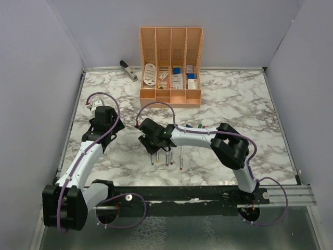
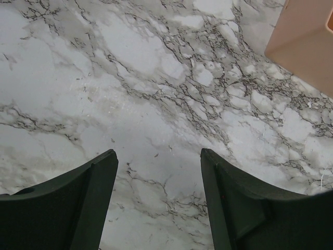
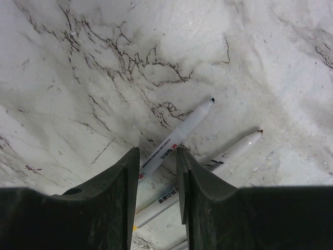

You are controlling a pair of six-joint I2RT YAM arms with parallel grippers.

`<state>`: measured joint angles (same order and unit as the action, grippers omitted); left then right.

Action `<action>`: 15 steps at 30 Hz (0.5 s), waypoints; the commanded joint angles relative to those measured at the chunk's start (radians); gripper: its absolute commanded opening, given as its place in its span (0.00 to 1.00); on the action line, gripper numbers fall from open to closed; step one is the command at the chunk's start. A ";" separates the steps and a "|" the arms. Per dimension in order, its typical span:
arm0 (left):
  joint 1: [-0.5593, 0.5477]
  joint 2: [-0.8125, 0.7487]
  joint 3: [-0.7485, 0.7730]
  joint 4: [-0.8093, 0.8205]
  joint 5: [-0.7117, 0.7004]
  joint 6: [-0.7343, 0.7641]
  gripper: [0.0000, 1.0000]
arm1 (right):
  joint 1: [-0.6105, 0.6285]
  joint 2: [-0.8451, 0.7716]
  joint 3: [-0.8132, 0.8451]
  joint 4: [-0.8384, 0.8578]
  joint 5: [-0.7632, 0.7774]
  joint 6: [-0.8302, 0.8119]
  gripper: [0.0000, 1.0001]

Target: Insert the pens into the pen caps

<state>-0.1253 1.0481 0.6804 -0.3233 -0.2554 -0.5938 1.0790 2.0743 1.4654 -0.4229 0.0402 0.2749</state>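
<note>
Currently on hand: pens (image 1: 167, 158), several, lying side by side on the marbled surface (image 2: 156, 78) just ahead of the right arm. Slim, straight, white plastic barrels, smooth and glossy, with printed lettering mid-body and small dark tips. Likely light, stiff and prone to roll or slip. Best taken across the middle of the barrel, leaving the tip end free for capping. Right jaws: parted, straddling one pen (image 3: 182, 130) low on its barrel, not seen to pinch it; a second pen (image 3: 234, 148) lies just beside. Left jaws: spread wide, empty, over bare surface. Caps: not picked out with certainty.
</note>
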 commanded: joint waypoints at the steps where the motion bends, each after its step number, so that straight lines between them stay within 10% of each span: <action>1: 0.006 -0.025 -0.002 -0.001 -0.029 0.005 0.68 | 0.007 0.046 0.023 -0.030 0.021 0.014 0.30; 6: 0.006 -0.035 -0.003 -0.001 -0.037 0.003 0.67 | 0.007 0.075 0.045 -0.058 0.009 0.015 0.01; 15: 0.006 -0.032 0.009 0.000 -0.041 0.020 0.67 | 0.001 0.053 0.084 0.010 -0.035 0.004 0.01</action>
<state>-0.1253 1.0298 0.6800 -0.3237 -0.2638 -0.5900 1.0786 2.1075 1.5127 -0.4339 0.0349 0.2832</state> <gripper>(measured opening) 0.674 0.045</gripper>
